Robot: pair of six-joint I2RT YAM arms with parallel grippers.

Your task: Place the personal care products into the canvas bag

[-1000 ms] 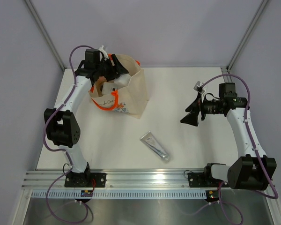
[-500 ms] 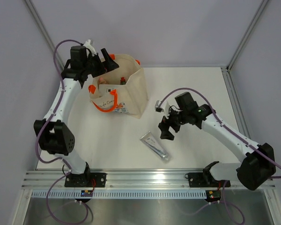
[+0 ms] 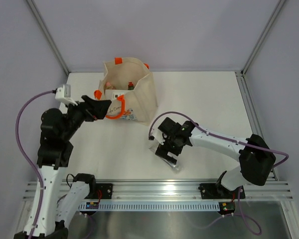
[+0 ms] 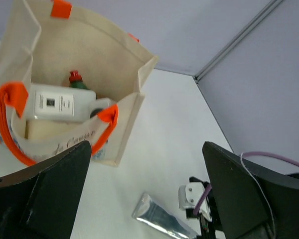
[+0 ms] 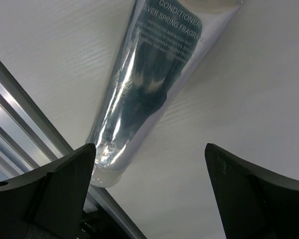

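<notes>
On the white table (image 3: 204,99), close to its near edge, lies the one item we can see outside the bag. It is a flat silver plastic tube (image 5: 149,84) with dark print, its pale cap toward the aluminium rail (image 3: 139,188). It lies flat and slantwise, so a grasp from above, across its width, looks the natural approach.

The right fingers (image 5: 259,199) hang directly over it, spread wide, one to each side of the tube's body. Nothing is held. We cannot tell whether they touch the table. We judge this to be the reach before the pick.

Farther back stands the cream canvas bag (image 3: 142,97) with orange handles and a colourful print. It is upright with its mouth open upward, which suits dropping things in from above. Inside we make out a white rectangular bottle (image 4: 62,102) and a dark green bottle with a red cap (image 4: 75,79), both packed toward the front wall.

The left fingers (image 4: 45,199) are apart and empty, held off the bag's front left corner. We take it this leaves the mouth free for the other arm.
</notes>
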